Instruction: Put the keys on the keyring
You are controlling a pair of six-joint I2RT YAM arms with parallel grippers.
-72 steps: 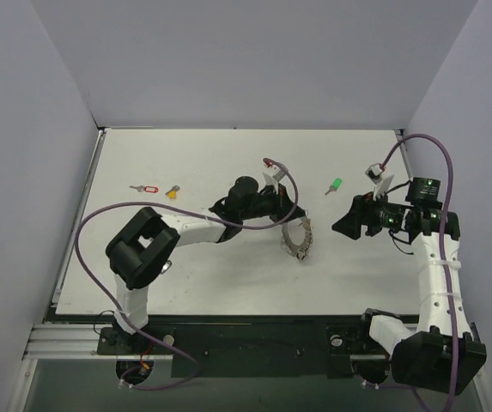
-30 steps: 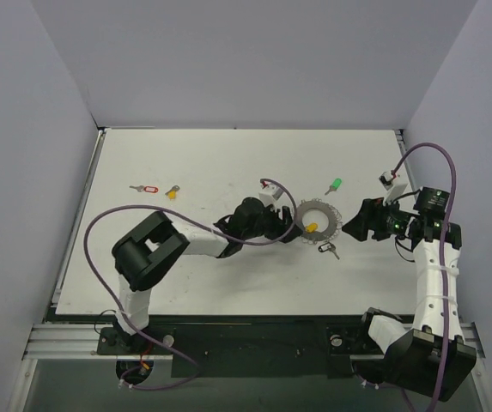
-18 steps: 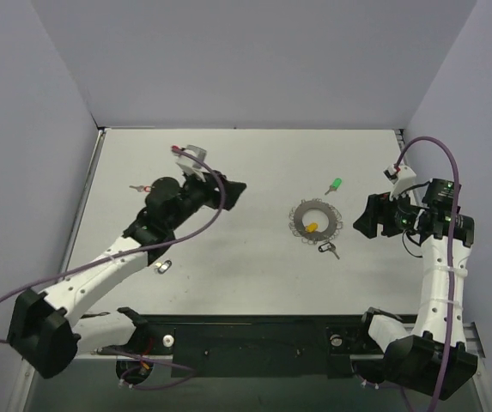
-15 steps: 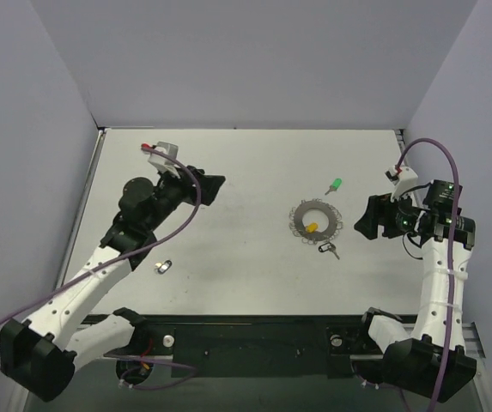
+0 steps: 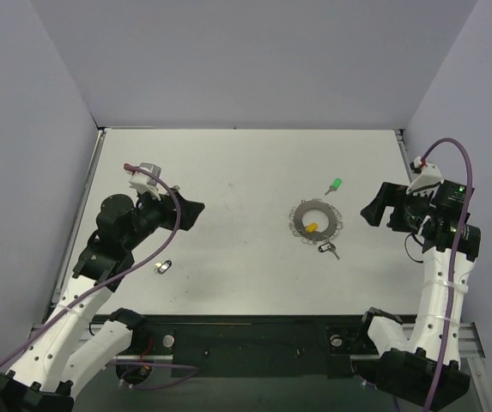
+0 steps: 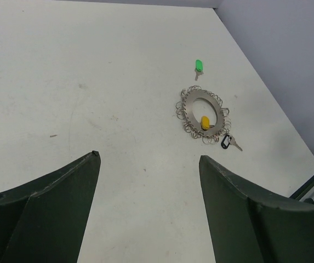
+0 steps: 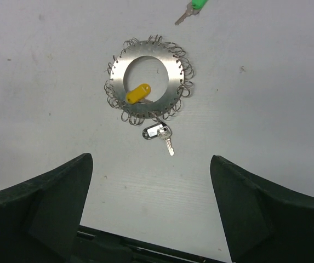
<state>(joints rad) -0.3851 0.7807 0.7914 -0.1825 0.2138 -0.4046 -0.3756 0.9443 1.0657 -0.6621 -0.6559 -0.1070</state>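
- The top camera is showing my left gripper (image 5: 196, 210) hanging over the left of the table (image 5: 246, 163) and my right gripper (image 5: 367, 213) hanging at the right.
- It is also catching a small silvery piece (image 5: 163, 267) near my left arm, which neither wrist camera is showing.
- My right wrist camera is giving the closest look at the keyring (image 7: 170, 82), which is lying flat, right of the table's middle.
- I am keeping both grippers spread wide, gripping and touching nothing.
- I am counting one keyring and three keys by it.
- The yellow-headed key (image 7: 137, 93) is lying across the ring's inner edge.
- The black-headed key (image 7: 157, 132) is sitting just beside its near rim.
- The green-headed key (image 6: 198, 65) is lying apart on the far side.
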